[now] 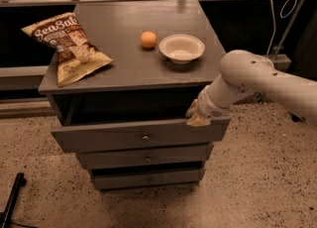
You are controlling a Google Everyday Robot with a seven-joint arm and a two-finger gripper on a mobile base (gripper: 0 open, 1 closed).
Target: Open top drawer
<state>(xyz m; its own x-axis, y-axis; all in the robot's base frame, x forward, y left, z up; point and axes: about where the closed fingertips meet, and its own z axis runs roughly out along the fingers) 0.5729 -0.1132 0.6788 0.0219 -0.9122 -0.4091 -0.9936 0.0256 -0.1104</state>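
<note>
Cabinet (129,71): grey, three drawers. Top drawer (109,139): pulled partway out, front standing forward of cabinet top. Gripper (198,117): at drawer front's upper right edge, touching it; clamp state cannot be told. Knob (145,136): well left of gripper.

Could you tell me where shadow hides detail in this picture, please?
Camera view: the inside of the top drawer lies in deep shadow, contents unseen; the bowl casts a soft shadow frontward; the gripper, at that drawer's right front edge, is well lit.

Jaws on top drawer (124,135) at right, bowl (182,48) right of orange (148,39)
</note>
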